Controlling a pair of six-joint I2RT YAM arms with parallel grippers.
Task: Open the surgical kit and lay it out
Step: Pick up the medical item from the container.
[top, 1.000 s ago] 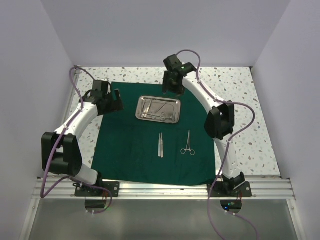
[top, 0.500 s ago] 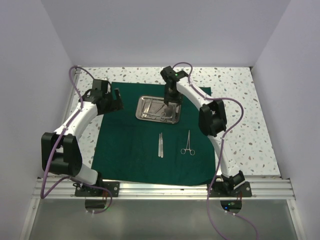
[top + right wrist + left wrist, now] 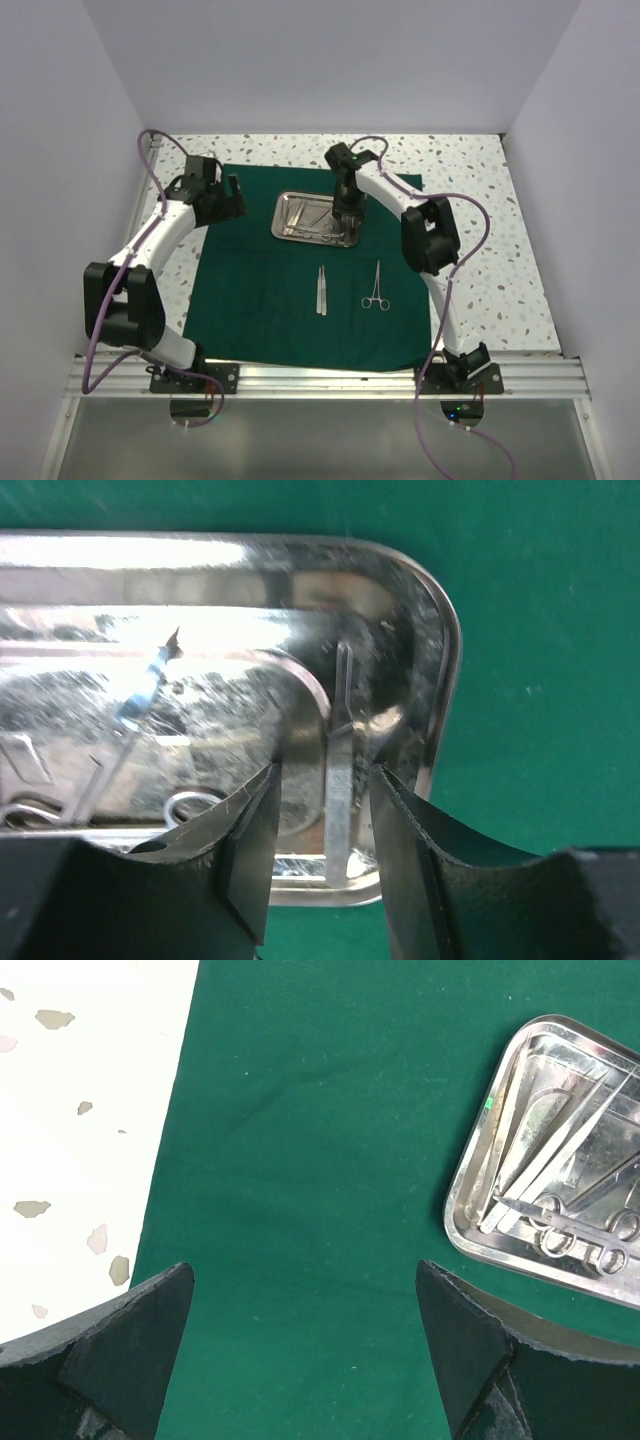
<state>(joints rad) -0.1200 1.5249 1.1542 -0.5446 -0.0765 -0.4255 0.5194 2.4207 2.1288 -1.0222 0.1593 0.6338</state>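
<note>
Reaching in from behind the tray's (image 3: 287, 214) far right corner, where it was hanging a second ago, the right gripper (image 3: 347, 216) is now dipping into the tray's right end, and its jaws are narrowing. The left arm is keeping its earlier place.

The tray is sitting on the far half of the cloth (image 3: 270, 300), which is lying spread flat beneath it. Inside the tray, a slim steel strip (image 3: 339, 810) is lying along the right end wall, and the right gripper (image 3: 322, 830) is straddling it. Its fingers (image 3: 245, 850) are standing close on either side, with a gap showing, so nothing is clamped. Ring-handled tools (image 3: 580, 1245) and other thin pieces are resting in the tray too.

On the tray's near side, tweezers (image 3: 321, 290) are lying on the cloth, with forceps (image 3: 376, 287) just to their right, both apart from the tray.

Left of the tray, the left gripper (image 3: 232, 200) is hovering over the cloth's left edge, jaws spread wide and holding nothing. The speckled table (image 3: 480, 200) is showing around the cloth.
</note>
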